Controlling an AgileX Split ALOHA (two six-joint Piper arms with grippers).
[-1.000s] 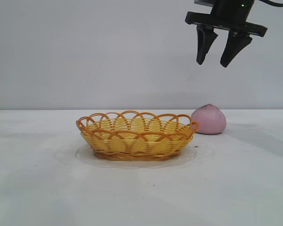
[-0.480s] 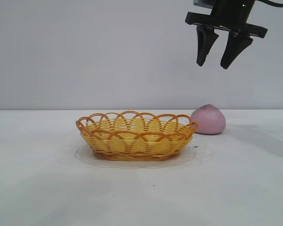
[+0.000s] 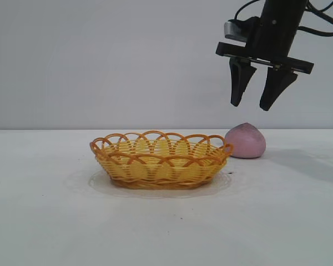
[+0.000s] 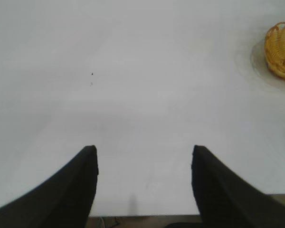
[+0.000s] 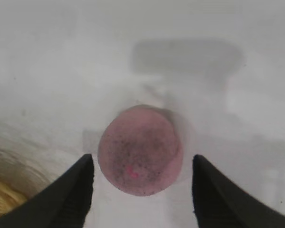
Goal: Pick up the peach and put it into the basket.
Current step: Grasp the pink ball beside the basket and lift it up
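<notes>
The pink peach (image 3: 245, 141) lies on the white table just right of and behind the yellow wicker basket (image 3: 161, 159). My right gripper (image 3: 252, 105) hangs open right above the peach, a short way clear of it. In the right wrist view the peach (image 5: 140, 150) sits between and beyond the two open fingers of that gripper (image 5: 141, 159), with a bit of the basket (image 5: 2, 199) at the edge. My left gripper (image 4: 143, 151) is open and empty over bare table far from the basket (image 4: 281, 50); it does not show in the exterior view.
The white table (image 3: 166, 221) stretches wide around the basket, with a plain grey wall behind. In the left wrist view the table's near edge (image 4: 142, 216) shows between the fingers.
My right gripper has come down toward the peach, still open. The peach and basket have not moved.
</notes>
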